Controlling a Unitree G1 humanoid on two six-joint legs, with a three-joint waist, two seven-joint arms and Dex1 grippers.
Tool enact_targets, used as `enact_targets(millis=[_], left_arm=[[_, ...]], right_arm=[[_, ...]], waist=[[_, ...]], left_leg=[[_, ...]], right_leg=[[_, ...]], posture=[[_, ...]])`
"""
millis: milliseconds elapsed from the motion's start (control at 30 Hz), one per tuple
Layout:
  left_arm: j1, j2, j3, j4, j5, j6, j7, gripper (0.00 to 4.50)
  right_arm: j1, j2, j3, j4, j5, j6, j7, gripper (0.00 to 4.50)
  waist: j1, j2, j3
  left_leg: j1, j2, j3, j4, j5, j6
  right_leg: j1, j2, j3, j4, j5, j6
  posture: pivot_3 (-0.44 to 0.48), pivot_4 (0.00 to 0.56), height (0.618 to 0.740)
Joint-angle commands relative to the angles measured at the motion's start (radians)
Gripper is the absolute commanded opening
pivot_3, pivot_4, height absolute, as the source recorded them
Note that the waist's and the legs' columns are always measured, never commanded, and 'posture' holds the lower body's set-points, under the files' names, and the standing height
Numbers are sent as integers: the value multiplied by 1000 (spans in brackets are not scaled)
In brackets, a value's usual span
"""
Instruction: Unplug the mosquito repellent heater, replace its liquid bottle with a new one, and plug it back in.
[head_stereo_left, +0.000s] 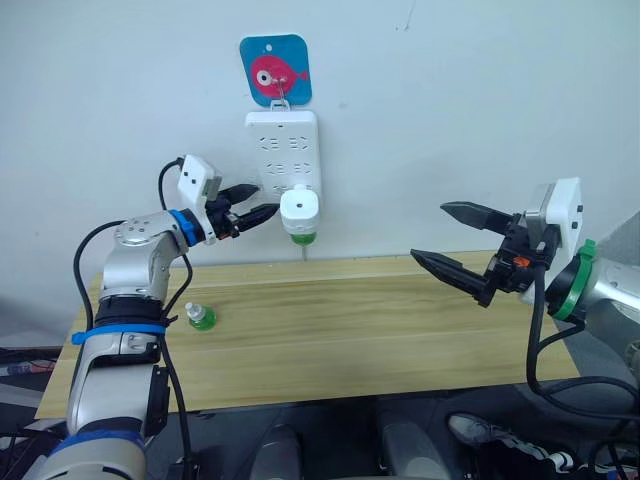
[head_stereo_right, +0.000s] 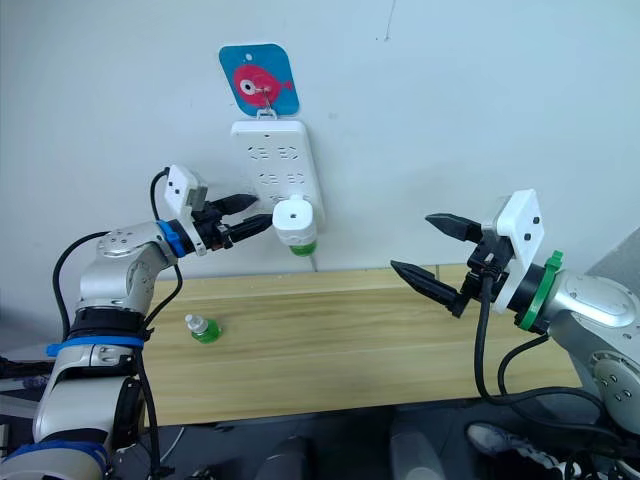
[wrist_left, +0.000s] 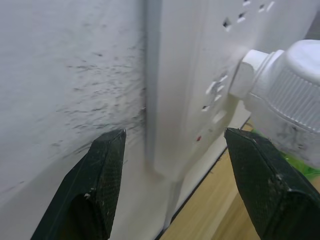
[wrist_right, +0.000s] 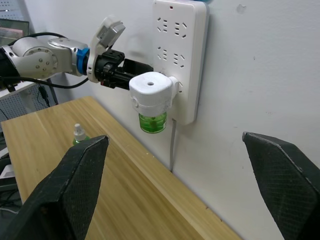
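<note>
The white mosquito repellent heater (head_stereo_left: 299, 208) is plugged into the lower right of the white power strip (head_stereo_left: 281, 145) on the wall, with a green liquid bottle (head_stereo_left: 301, 238) screwed in underneath. My left gripper (head_stereo_left: 258, 201) is open, its fingertips just left of the heater at the strip's lower edge, not touching the heater. A second small green bottle (head_stereo_left: 200, 316) with a white cap stands on the wooden table (head_stereo_left: 340, 330) at the left. My right gripper (head_stereo_left: 458, 238) hangs open above the table's right side, well away from the heater.
A blue card with a pink fish (head_stereo_left: 275, 69) hangs above the power strip. The strip's cord (head_stereo_left: 303, 252) drops behind the table. The table's front edge runs across the lower view.
</note>
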Motion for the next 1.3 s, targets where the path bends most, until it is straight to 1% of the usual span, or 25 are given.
enact_targets(millis=[33,167,367,567,667,800,833,933,1067,1100,1200,1300], left_arm=[[-52,-3,1,25,11,-41,-20,3310],[-83,-15,-12,31,12,-35,-61,3310],[-96,-1,-14,-5,-9,6,-139,3310],[-108,2,-5,-30,-26,58,-180,3310],[-113,0,0,-49,-33,80,-186,2723],[-114,-6,1,-65,-33,92,-187,1500],[-114,-8,0,-68,-31,91,-184,1310],[-113,-11,-2,-74,-27,90,-178,1302],[-107,-13,-2,-91,-26,94,-168,1302],[-102,-13,-1,-101,-28,99,-166,1302],[-86,-12,0,-132,-32,111,-159,1302],[-68,-11,-2,-159,-33,122,-156,1302]], right_arm=[[12,-2,-19,-39,25,-7,-4,4500],[36,-2,-22,-43,26,-13,-3,4500],[59,-4,-21,-46,22,-22,7,4500],[59,-5,-13,-51,34,-18,13,4500],[47,-2,-5,-55,49,-11,6,4500],[22,4,10,-61,73,-3,-15,4500],[15,7,16,-64,77,-1,-21,4500],[-8,17,38,-71,85,4,-46,4500],[-77,67,119,-84,51,19,-142,4500],[-109,80,167,-89,-13,45,-211,4500],[-186,163,279,-86,-120,103,-371,4500],[-242,238,388,-79,-233,133,-461,4500]], waist=[[0,0,2],[5,-1,10],[-1,-1,20],[-8,0,22],[-7,-1,23],[-6,0,23],[-7,-1,24],[-7,-1,25],[-7,-1,28],[-7,-1,29],[-7,-1,29],[-7,-1,29]], left_leg=[[0,0,0,0,0,0],[-1,0,-1,1,0,0],[-2,-1,-1,3,0,0],[-2,-1,0,2,0,0],[-2,-1,0,2,0,0],[-2,-1,0,3,0,0],[-3,-1,0,3,0,0],[-2,-1,0,3,0,0],[-3,-1,0,3,0,0],[-3,-1,-1,3,0,0],[-4,0,-1,3,0,0],[-8,-1,-1,3,0,0]], right_leg=[[0,0,0,0,0,0],[0,0,-1,0,0,1],[0,0,-1,0,1,2],[0,0,-1,0,1,2],[0,0,-1,0,1,2],[0,-1,-1,0,1,2],[0,-1,-1,0,1,2],[0,-1,-1,0,1,2],[-1,-1,-1,0,1,2],[-1,-1,-1,0,1,2],[-2,-1,-1,1,1,2],[-6,-1,-1,1,1,2]], posture=[[-221,204,725],[-221,210,725],[-217,211,725],[-216,213,725],[-216,214,725],[-213,214,725],[-213,215,725],[-212,214,725],[-212,214,725],[-212,214,725],[-212,214,725],[-210,213,725]])
